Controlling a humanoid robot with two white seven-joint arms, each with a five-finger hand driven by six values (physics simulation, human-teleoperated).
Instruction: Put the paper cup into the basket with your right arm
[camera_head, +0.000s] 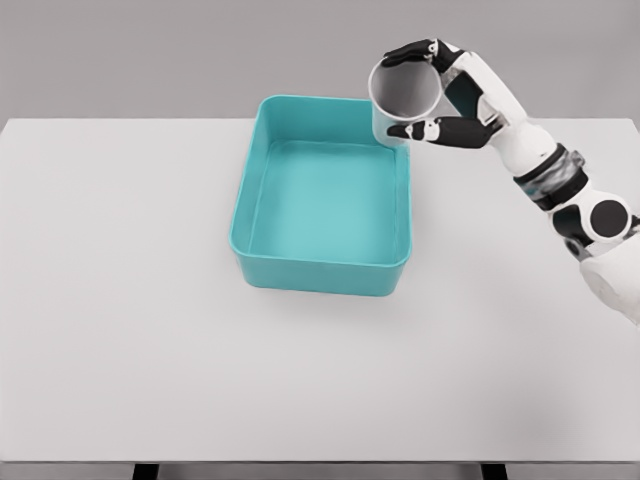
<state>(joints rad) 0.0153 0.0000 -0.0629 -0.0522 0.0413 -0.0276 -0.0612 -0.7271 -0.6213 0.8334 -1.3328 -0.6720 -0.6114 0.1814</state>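
A white paper cup (403, 95) hangs in the air over the far right corner of the teal basket (322, 270), tilted so its open mouth faces me. My right hand (412, 90) is shut on the cup, with fingers over its top and the thumb under its side. The right arm comes in from the right edge. The basket is a rectangular tub with nothing inside, standing in the middle of the white table (120, 300). The left arm is out of view.
The table's front edge runs along the bottom of the picture, and its far edge meets a grey wall behind the basket.
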